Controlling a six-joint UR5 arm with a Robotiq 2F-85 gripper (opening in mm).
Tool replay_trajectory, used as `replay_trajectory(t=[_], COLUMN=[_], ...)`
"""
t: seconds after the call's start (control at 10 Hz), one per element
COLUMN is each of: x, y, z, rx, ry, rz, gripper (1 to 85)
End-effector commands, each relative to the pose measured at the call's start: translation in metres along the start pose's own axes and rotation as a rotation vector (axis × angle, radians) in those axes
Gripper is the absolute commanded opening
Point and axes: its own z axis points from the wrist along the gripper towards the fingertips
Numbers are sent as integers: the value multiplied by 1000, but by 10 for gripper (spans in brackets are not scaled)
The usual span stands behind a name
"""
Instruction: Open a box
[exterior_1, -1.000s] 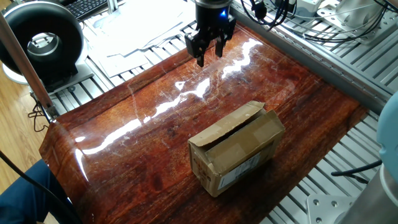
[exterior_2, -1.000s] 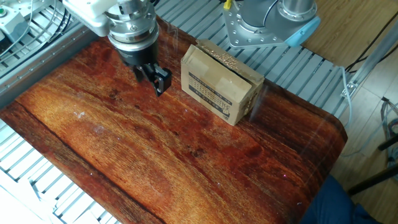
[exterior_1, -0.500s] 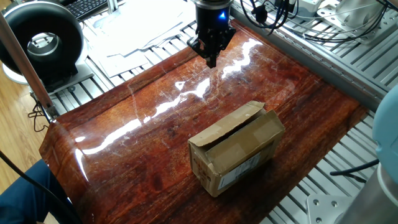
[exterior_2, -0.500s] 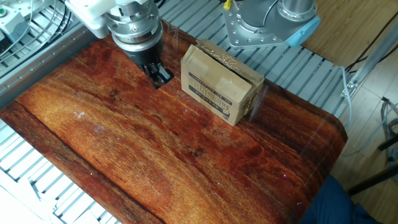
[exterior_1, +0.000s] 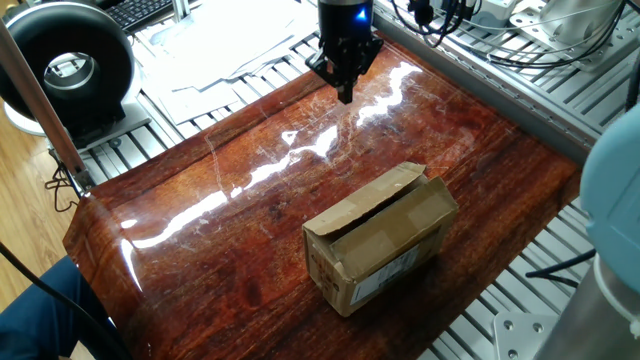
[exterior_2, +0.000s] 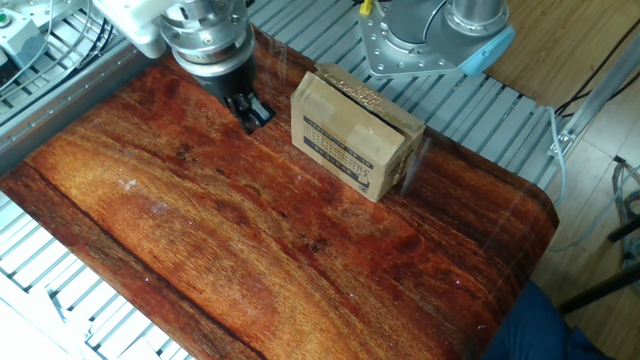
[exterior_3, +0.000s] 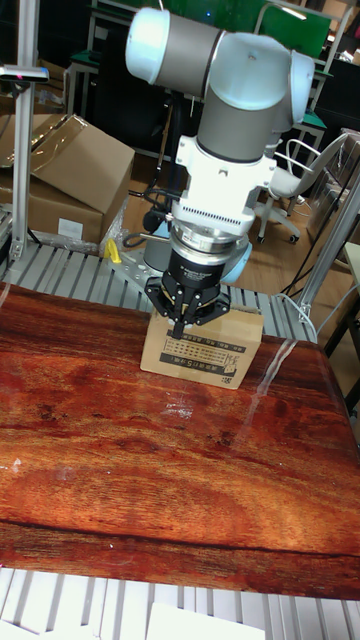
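Note:
The box (exterior_1: 385, 240) is a small brown carton lying on the reddish wooden tabletop (exterior_1: 230, 230), near its right side. Its top flaps stand slightly ajar, with a dark gap along the seam. The printed label side faces the other fixed view, on the box (exterior_2: 350, 135), and the tall view, on the box (exterior_3: 215, 355). My gripper (exterior_1: 345, 92) hangs over the far end of the table, well apart from the box, fingers pressed together and holding nothing. It points down with the gripper (exterior_2: 252, 115) beyond the carton, and in the tall view the gripper (exterior_3: 180, 325) overlaps the box's front.
A black round device (exterior_1: 65, 65), papers and a keyboard lie beyond the table's far left corner. Cables run along the metal rails at the back right. The arm's base (exterior_2: 430, 40) stands behind the box. Large cardboard cartons (exterior_3: 60, 170) sit on the floor.
The fingers, spread apart a second ago, have come together. The gripper has drifted slightly up and away from the box, which has not moved.

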Motion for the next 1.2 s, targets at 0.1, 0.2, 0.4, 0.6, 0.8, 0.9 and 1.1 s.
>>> replay_trajectory(t=[0.1, 0.2, 0.4, 0.6, 0.8, 0.9, 1.1], x=[-1, -1, -2, 3, 2, 1, -4], y=[0, -1, -6, -11, -11, -17, -31], z=[-8, -8, -10, -12, -12, -12, -12], rx=[-28, -26, -21, -12, -14, 12, 67], ry=[8, 7, 13, 35, 32, 29, 24], rz=[-14, -15, -36, -85, -180, -218, -381], gripper=[10, 10, 10, 10, 10, 10, 10])
